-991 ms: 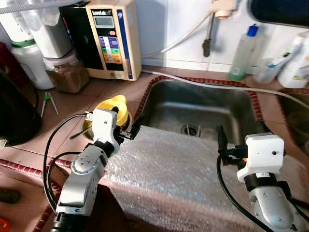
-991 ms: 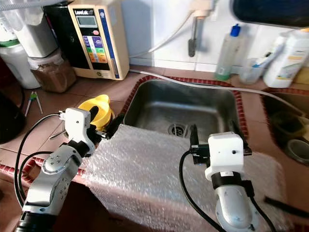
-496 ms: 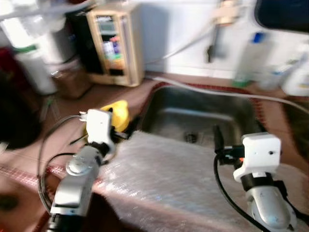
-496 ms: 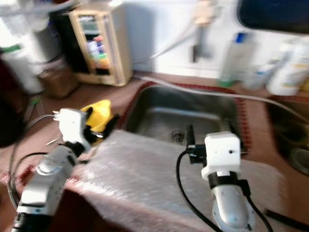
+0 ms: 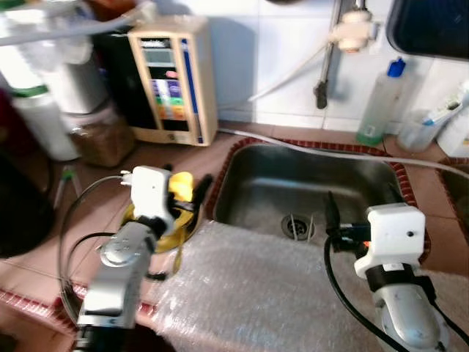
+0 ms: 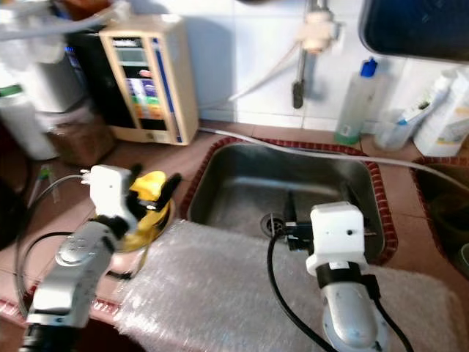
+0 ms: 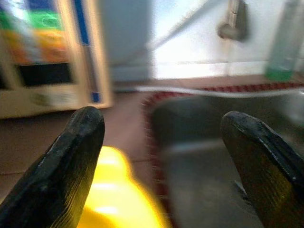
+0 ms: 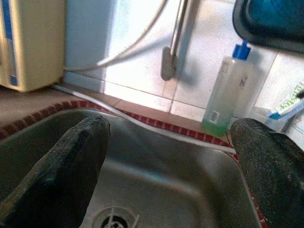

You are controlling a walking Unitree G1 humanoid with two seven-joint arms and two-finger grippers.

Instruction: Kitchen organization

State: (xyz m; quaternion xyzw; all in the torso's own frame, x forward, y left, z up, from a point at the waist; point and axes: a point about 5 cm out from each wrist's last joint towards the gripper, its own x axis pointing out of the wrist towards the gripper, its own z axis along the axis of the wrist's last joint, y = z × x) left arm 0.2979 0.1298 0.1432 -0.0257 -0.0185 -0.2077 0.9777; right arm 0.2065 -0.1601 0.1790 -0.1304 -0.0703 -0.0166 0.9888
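A sheet of bubble wrap (image 5: 271,293) lies over the counter's front edge and the near rim of the steel sink (image 5: 308,183). A yellow plastic piece (image 5: 179,198) sits in a shallow dish on the counter, left of the sink. My left gripper (image 5: 187,183) is open, its fingers (image 7: 80,161) straddling the yellow piece (image 7: 114,199) just above it, not touching. My right gripper (image 6: 319,199) is open above the wrap's far edge, pointing into the sink (image 8: 156,180), with nothing between its fingers.
A beige water ioniser (image 5: 172,81) and jars (image 5: 99,128) stand at the back left. A tap (image 5: 352,29) and a green soap bottle (image 5: 379,103) are behind the sink; a white hose (image 5: 330,150) crosses its far rim. A green-handled tool (image 5: 66,180) lies at the left.
The camera has tilted up, so the scene sits lower. My left gripper has come off the wrap's corner and now hangs over the yellow piece. The right gripper has held its height but moved a little.
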